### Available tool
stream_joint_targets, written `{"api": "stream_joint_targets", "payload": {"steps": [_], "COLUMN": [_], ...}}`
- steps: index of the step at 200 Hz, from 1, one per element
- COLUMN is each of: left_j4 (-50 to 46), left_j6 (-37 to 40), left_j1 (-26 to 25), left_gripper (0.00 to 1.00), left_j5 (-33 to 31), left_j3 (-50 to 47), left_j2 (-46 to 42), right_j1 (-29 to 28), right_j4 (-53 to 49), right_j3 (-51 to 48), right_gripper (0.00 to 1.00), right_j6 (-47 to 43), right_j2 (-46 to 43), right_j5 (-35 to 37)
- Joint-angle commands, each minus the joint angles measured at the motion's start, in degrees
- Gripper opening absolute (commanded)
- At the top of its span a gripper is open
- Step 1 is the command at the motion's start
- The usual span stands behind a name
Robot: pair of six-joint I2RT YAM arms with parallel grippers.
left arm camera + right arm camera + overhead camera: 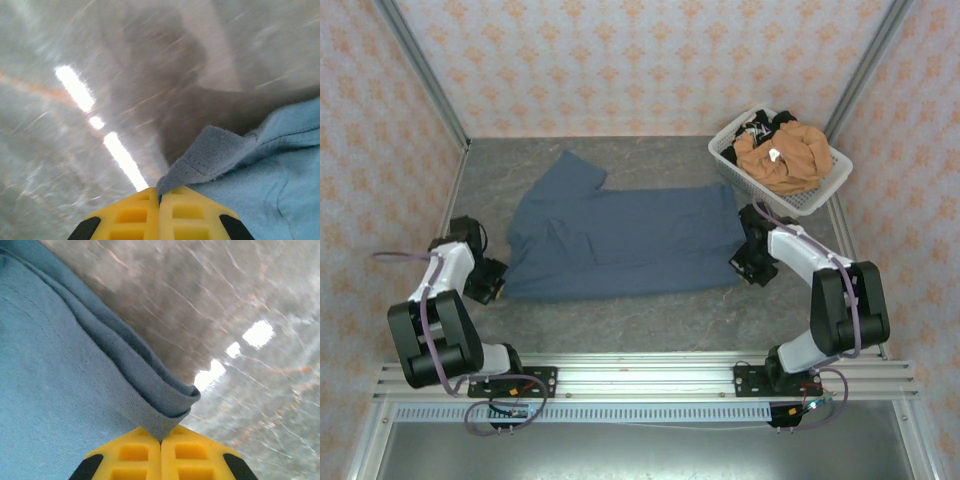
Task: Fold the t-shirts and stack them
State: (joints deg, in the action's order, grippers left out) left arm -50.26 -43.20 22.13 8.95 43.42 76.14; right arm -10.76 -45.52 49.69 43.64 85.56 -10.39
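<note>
Slate-blue t-shirt (620, 240) lies spread out, soft knit (hems doubled), left gripper (160, 196) and right gripper (161, 439) each pinching a corner.

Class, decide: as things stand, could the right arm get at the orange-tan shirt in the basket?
Probably not yet: the right tool is shut on the edge of the blue shirt. Otherwise the way looks free: the orange-tan shirt lies on top in the basket, just beyond that arm.

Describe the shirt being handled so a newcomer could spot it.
On the grey table, left of the white basket at the far right, lies the slate-blue t-shirt, spread out. Unlike the orange-tan shirt bundled in the basket, it is pinched at its ends by the left gripper and right gripper.
</note>
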Motion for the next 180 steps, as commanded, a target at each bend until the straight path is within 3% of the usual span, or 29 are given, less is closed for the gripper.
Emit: {"api": "stream_joint_targets", "payload": {"steps": [1,15,21,41,57,67,94,131,153,180], "left_j4": [-3.71,-2.33,-2.31,-4.12,-7.35,-9.46,-11.59,-0.63,-2.46,-4.92], "left_j6": [-3.39,-3.83,-3.89,-3.86,-4.62,-5.29,-6.25,-4.51,-1.45,-0.16], "left_j1": [0.19,0.19,0.19,0.11,-2.09,-4.6,-14.45,-31.92,-40.62,-44.93], "left_gripper": [0.0,0.0,0.0,0.23,0.46,0.55,0.57,0.55,0.5,0.49], "left_j5": [-7.67,-7.95,-8.29,-10.5,-14.49,-17.03,-16.94,-6.29,-7.15,-10.86], "left_j3": [-5.02,-6.5,-6.3,-3.3,0.75,3.83,11.68,18.19,26.07,32.2], "left_j2": [-2.26,-2.28,-1.83,-1.43,-4.69,-6.91,-5.38,2.62,14.0,24.42], "right_j1": [-1.37,-2.14,-2.37,-3.02,-3.69,-4.05,-5.81,-9.23,-9.56,-9.59], "right_j4": [-4.71,-3.99,-3.72,-4.68,-6.3,-7.17,-4.43,13.76,12.56,12.55], "right_j3": [-4.07,-6.24,-6.87,-6.38,-4.14,-2.49,0.26,-0.37,2.36,3.81], "right_gripper": [0.0,0.0,0.1,0.39,0.47,0.5,0.53,0.57,0.57,0.57], "right_j6": [3.74,5.99,6.72,7.43,6.61,5.91,2.42,-2.09,-2.89,-3.34], "right_j2": [-1.97,-2.9,-3.15,-4.3,-6.81,-8.56,-12.95,-13.18,-9.02,-5.68], "right_j5": [3.43,2.94,2.87,3.63,5.17,6.09,4.59,-11.69,-10.98,-11.57]}}
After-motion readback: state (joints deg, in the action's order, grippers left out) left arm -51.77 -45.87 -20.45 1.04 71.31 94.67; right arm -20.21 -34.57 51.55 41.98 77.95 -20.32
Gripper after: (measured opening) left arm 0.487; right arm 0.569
